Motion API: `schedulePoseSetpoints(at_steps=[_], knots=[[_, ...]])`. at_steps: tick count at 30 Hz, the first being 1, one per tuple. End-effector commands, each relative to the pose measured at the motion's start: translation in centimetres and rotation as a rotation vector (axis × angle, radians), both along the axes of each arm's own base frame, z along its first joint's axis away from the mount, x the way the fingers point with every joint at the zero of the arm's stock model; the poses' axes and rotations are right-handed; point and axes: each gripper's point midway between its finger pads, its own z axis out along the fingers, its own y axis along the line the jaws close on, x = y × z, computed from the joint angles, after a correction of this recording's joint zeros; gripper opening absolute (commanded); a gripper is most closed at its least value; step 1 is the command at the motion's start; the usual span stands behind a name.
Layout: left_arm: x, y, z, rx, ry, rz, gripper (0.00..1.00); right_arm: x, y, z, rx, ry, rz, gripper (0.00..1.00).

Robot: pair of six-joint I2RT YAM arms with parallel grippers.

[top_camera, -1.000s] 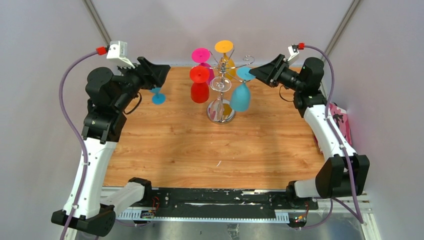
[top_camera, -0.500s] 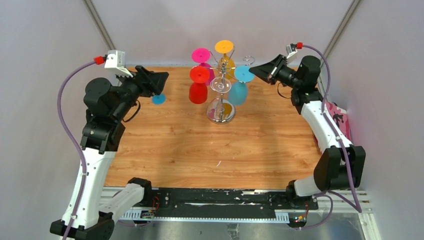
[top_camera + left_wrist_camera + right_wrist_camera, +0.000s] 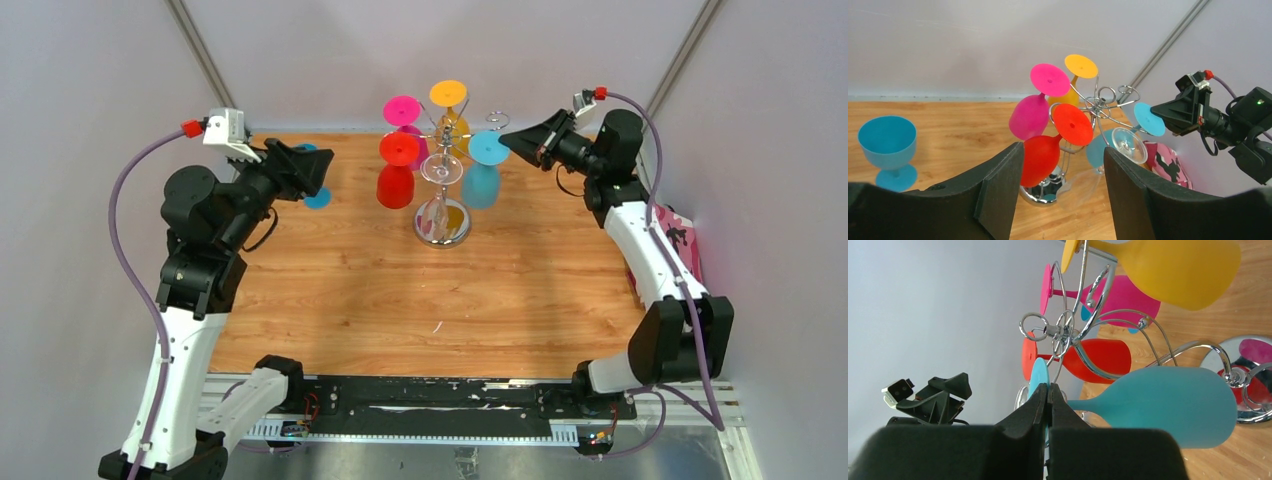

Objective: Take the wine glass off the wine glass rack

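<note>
Evidently the jaws of the right arm (image 3: 645, 245) are pinched shut on the foot of the teal plastic wine glass (image 3: 1168, 405), which hangs bowl-down from the shiny chrome wire rack (image 3: 441, 228) at the overhead frame's upper middle, likely because that foot must slide out of its curled arm. The jaws of the left arm (image 3: 185, 340) gape wide, empty, apart from the rack. Five glasses hang there (teal, red, pink, orange, clear); one blue goblet (image 3: 887, 142) stands upright on the wooden tabletop (image 3: 400, 290).

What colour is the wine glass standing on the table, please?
The standing wine glass is blue, clearest in left wrist view.
</note>
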Motion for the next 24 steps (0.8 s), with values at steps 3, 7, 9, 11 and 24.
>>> schedulePoseSetpoints(at_steps=[3,7,9,11,24], knots=[[-0.3,-0.2,-0.2,-0.002,0.003,-0.013,0.63,-2.7,-0.2,2.0,-0.003,-0.016,0.006,0.0],[-0.2,-0.4,-0.4,-0.009,0.007,-0.024,0.61,-3.6,-0.2,2.3,0.012,-0.021,0.014,0.0],[-0.1,-0.5,-0.4,-0.013,0.008,-0.026,0.6,-4.0,-0.1,2.5,0.011,-0.021,0.029,0.0],[-0.1,-0.5,-0.4,-0.015,0.009,-0.027,0.6,-4.2,0.0,2.5,0.002,-0.012,0.04,0.0],[0.6,-0.8,-1.2,-0.023,0.032,-0.035,0.56,-3.0,2.6,1.3,-0.013,0.001,0.107,0.0]])
